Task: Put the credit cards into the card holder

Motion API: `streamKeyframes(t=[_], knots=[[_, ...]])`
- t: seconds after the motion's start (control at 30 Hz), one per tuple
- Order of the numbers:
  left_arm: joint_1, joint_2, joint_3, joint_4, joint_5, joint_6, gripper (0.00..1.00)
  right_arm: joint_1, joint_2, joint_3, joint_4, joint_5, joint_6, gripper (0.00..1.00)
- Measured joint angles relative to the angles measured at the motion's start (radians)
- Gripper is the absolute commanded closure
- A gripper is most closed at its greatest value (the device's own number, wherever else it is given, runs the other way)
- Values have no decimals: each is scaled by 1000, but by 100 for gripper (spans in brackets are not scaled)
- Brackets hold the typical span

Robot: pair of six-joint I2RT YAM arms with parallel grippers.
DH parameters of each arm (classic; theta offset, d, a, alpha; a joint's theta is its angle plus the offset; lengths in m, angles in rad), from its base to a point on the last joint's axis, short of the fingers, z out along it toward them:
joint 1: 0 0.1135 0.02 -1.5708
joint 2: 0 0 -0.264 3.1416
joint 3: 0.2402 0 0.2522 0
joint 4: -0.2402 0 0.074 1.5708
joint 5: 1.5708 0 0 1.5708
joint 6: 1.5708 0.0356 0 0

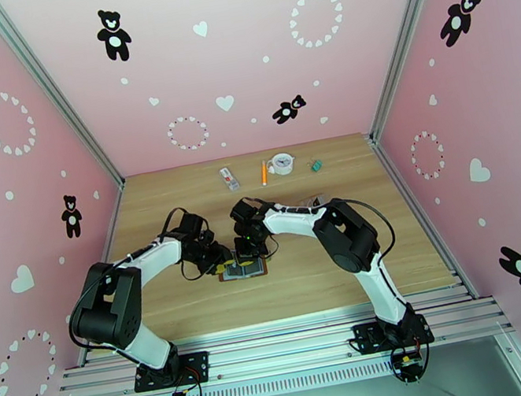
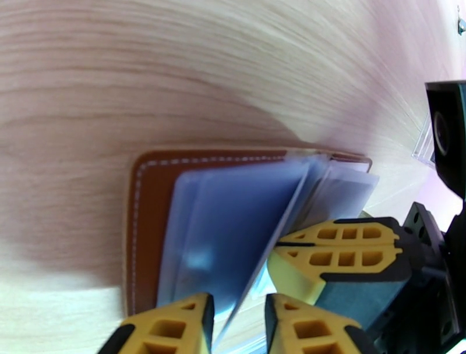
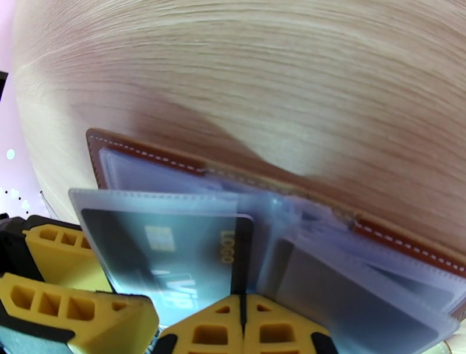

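Two jobs shared over the open card holder (image 2: 148,221) on the tabletop (image 2: 175,70): left hand (image 2: 239,308) loosely parted astride a raised clear sleeve (image 2: 233,221), seemingly propping it; right hand (image 3: 242,314) clenched empty, apparently nudging a grey card (image 3: 175,256) in.

White-and-black arms (image 1: 155,256), black cables (image 1: 172,216), yellow lattice-cut end effector fingers (image 2: 338,244) on black mounts.

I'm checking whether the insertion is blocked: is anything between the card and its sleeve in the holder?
Nothing visible blocks it. The card appears to lie mostly inside a clear sleeve of the open holder, with the right gripper shut empty against it. The left gripper has its jaws around a page.
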Motion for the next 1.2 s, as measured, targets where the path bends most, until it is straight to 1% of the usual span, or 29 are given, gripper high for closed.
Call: streamKeyframes(t=[0.6,0.87,0.93,1.07,1.2], knots=[[-23,0,0,15,-1,-21,71,0,-14,-23,24,6,-2,100],[-14,-4,1,-1,-23,-14,57,-2,-48,-42,-9,51,-8,100],[-2,-14,1,-14,-36,-11,52,-3,-60,-46,-21,67,-11,97],[26,-35,1,-23,-62,-5,51,-11,-89,-46,-43,90,-25,86],[31,-30,-2,-17,-73,-6,51,-19,-121,-35,-89,127,-51,71]])
